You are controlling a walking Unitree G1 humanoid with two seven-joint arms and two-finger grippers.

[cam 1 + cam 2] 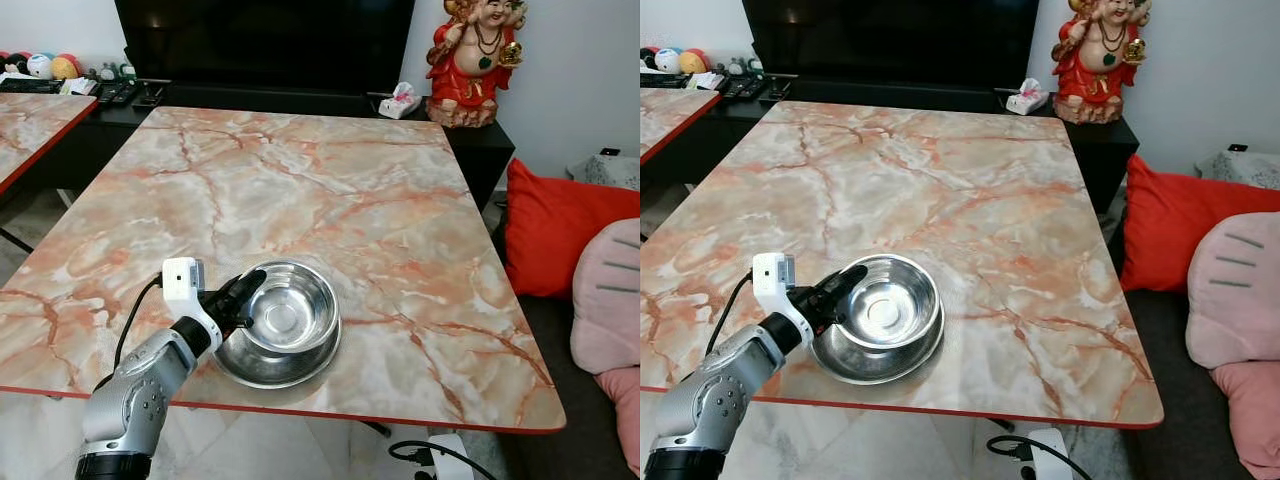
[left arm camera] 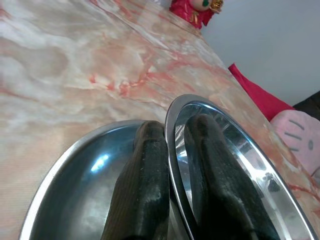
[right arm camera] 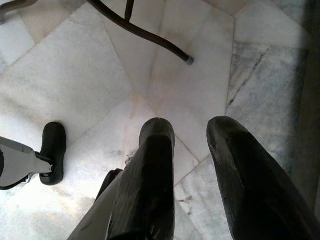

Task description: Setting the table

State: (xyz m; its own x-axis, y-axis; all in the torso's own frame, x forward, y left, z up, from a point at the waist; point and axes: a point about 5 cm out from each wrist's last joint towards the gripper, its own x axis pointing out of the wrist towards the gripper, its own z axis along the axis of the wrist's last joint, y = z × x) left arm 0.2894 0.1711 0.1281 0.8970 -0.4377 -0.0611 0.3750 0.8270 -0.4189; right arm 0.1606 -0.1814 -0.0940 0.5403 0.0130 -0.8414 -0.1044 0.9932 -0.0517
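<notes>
L jaws (image 1: 244, 296) pinch the near-left rim of the top bowl (image 1: 292, 312), one finger inside, one outside; it's held above a lower bowl (image 1: 245, 365) at worktop (image 1: 300, 190) front edge. R jaws (image 3: 190, 150) apart, idle over floor.

Table (image 1: 330, 190) open beyond bowls (image 1: 290, 325); statue (image 1: 470, 60) at far corner.

I see two shiny steel bowls (image 1: 285, 325), one held above the other, which sits nr table's front edge, left-centre, on marble top.
</notes>
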